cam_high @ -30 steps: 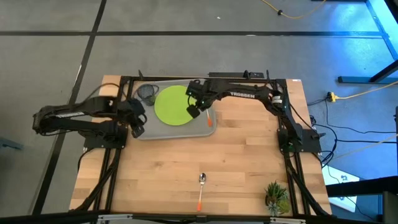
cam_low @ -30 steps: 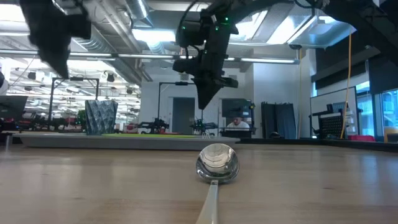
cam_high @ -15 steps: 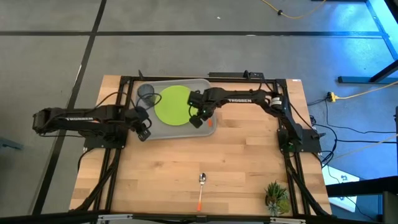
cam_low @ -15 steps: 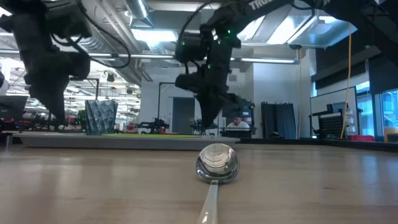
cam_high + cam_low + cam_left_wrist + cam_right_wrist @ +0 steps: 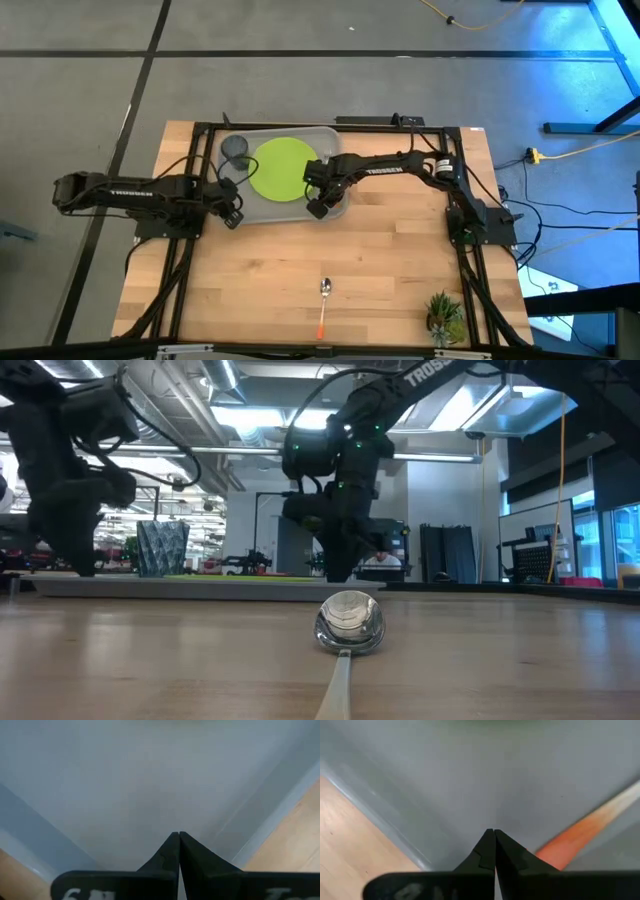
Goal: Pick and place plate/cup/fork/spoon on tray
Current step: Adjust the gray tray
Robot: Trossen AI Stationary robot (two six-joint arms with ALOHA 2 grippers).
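The tray [image 5: 262, 214] lies at the far side of the table [image 5: 380, 270], and everything else can be placed from it. On the tray, the lime-green plate [image 5: 277, 167] rests flat near the middle, and the dark grey cup [image 5: 235, 148] stands upright in the tray's far left corner, just beside the plate but apart from it. An orange handle, the fork [image 5: 577, 839], lies on the tray floor near the tray's right near corner (its tines are hidden in every view, so only the handle can be told). The spoon [image 5: 323, 300] lies off the tray, well apart from it toward the near edge of the table, its silver bowl pointing toward the tray and its orange handle away.

The right gripper [image 5: 318, 208] is low over the tray's right near corner, just beside the fork handle, its fingers pressed together and holding nothing. The left gripper [image 5: 232, 216] is low at the tray's left near corner, its fingers likewise closed tight on nothing, with bare tray floor and rim ahead of them.

A small green plant [image 5: 443, 315] stands far from the tray, at the table's near right corner.
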